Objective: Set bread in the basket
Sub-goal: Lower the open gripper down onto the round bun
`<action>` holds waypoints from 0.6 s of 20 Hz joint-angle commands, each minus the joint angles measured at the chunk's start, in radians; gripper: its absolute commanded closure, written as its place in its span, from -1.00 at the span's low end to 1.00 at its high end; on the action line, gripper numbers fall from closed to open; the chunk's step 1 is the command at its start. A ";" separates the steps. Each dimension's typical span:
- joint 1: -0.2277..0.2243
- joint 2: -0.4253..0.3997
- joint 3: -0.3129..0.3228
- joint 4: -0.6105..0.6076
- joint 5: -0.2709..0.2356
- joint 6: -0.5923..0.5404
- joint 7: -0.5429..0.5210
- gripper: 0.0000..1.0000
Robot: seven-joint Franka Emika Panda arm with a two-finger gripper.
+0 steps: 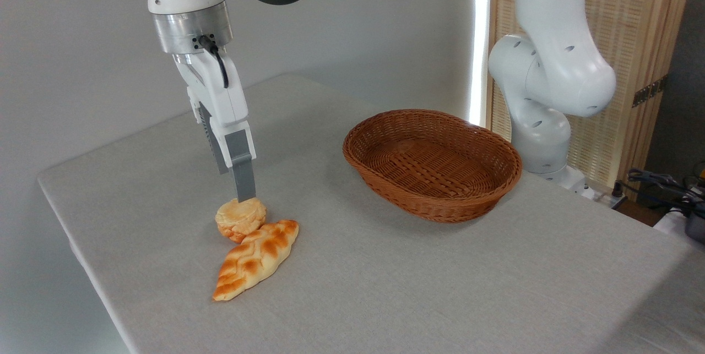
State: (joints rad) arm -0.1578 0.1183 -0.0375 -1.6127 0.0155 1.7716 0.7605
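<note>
The bread [240, 218] is a small round pale-golden bun on the grey table [385, 277], left of centre. My gripper [232, 185] hangs straight down over it and stands open, holding nothing. Its nearer grey finger [243, 175] is still well above the bun, only overlapping its top rear edge in view, and the other finger shows partly behind it, ending higher. The basket [433, 162], an oval reddish-brown wicker one, rests empty to the right, well apart from the bun.
A longer braided loaf [256, 259] with orange-brown stripes lies against the bun's front right side. The arm's white base [542, 123] rises behind the basket at the table's right edge. Cables [666, 183] lie at the far right.
</note>
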 commanded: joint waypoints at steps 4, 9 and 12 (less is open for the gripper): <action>-0.008 0.004 0.008 0.000 0.017 0.043 -0.038 -1.00; -0.003 0.000 0.011 0.002 0.017 0.042 -0.038 -1.00; -0.003 0.000 0.011 0.002 0.017 0.042 -0.043 -1.00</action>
State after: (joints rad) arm -0.1578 0.1209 -0.0303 -1.6114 0.0156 1.7984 0.7404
